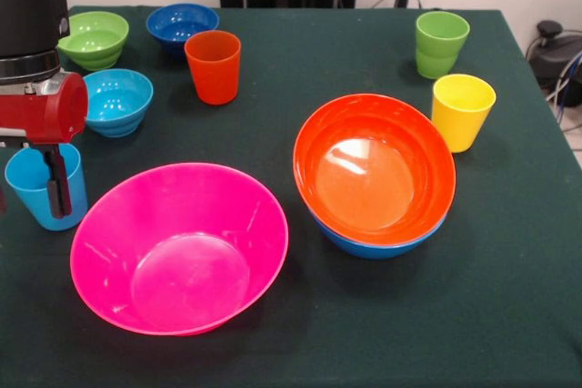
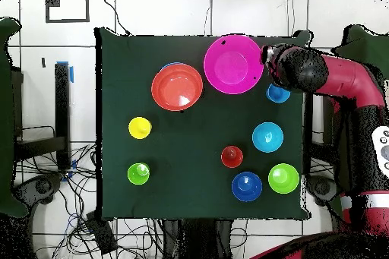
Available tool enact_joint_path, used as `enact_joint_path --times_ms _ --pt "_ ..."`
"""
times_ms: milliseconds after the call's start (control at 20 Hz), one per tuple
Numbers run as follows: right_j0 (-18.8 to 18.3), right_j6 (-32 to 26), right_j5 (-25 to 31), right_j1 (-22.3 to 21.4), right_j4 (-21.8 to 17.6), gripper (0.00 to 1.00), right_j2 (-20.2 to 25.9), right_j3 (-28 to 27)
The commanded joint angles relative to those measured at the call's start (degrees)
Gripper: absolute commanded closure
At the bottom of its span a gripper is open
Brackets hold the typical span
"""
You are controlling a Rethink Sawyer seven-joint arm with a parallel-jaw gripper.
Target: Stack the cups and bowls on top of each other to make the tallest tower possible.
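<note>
Hanging over the light blue cup (image 1: 41, 190), the end effector (image 1: 56, 190) is seen with one finger in front of it; its opening cannot be told. The orange bowl (image 1: 375, 170) is nested in the blue bowl (image 1: 364, 244), beside the pink bowl (image 1: 179, 247).

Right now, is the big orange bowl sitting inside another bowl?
Yes. The large glossy orange plastic bowl is nested in the large blue plastic bowl; only the blue rim peeks out beneath it.
</note>
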Motion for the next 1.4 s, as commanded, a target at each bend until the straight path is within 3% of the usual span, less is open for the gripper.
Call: enact_joint_path --times_ms 50,1400 --pt "1.1 -12.74 -0.42 3.08 -2.23 0.0 1.05 3.48" --pt "3.41 -6.06 0.24 -0.94 -1.98 0.0 -1.7 6.03"
